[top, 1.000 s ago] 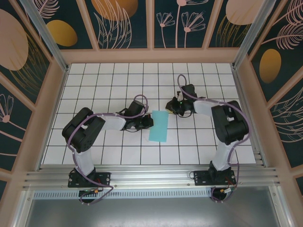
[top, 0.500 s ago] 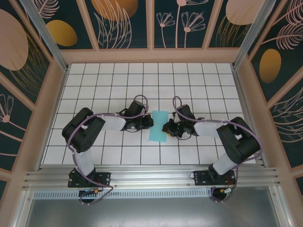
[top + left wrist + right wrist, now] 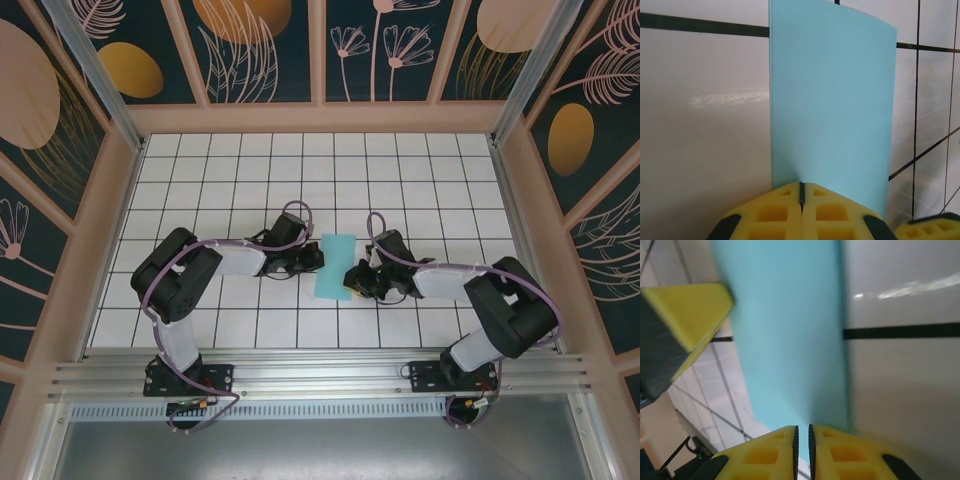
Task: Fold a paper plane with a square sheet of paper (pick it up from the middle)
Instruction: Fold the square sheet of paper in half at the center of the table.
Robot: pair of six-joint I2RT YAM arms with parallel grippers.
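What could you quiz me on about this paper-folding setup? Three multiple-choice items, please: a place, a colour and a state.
1. Where does the sheet of paper lie?
A) between the left gripper and the right gripper
B) against the far wall
C) beside an arm's base

2. What colour is it?
A) pink
B) white
C) light turquoise

3. How do the left gripper's fingers stand?
A) spread wide
B) closed together
C) around a pencil

Answers:
1 A, a gripper sits at each long edge.
2 C, both wrist views show that colour.
3 B, the yellow fingers meet at a thin seam.
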